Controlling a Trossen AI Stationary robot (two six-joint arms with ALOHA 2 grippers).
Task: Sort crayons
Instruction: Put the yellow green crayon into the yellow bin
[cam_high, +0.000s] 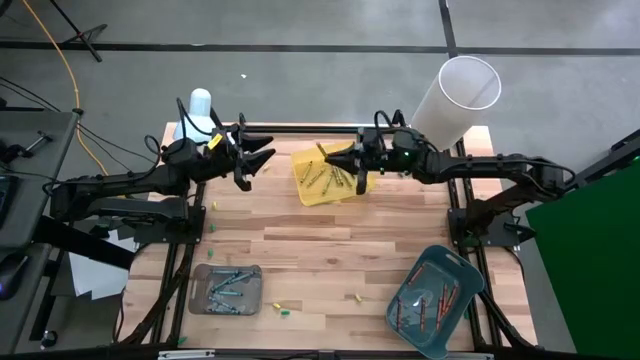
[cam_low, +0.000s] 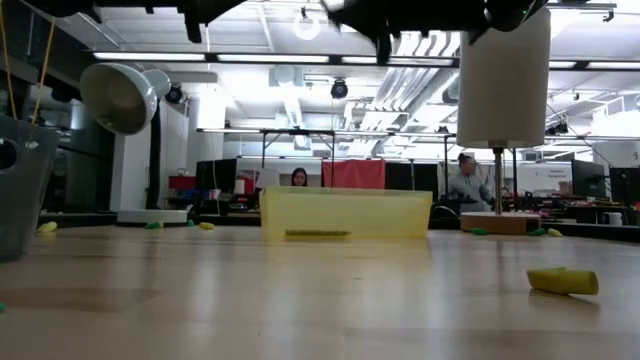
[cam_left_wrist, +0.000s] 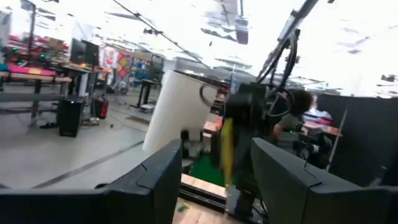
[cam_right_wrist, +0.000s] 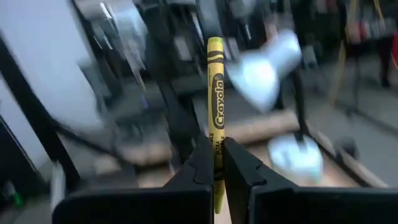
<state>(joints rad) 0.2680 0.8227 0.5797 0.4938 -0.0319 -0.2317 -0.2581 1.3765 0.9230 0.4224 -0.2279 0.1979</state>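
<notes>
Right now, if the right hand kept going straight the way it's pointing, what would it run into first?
Probably the left hand. The right hand, shut on a yellow crayon, points across the far side of the table toward it, above the yellow tray. Nothing else shows between them, though their heights are hard to compare.

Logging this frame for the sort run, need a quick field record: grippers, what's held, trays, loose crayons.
right gripper: shut on a yellow crayon, above the yellow tray
left gripper: open, empty, raised at the table's far side, facing the right gripper
yellow tray: holds yellow-olive crayons
grey tray: near left, holds blue and green crayons
teal tray: near right, holds red-orange crayons
loose crayons: a few on the table, one yellow piece near the front
</notes>
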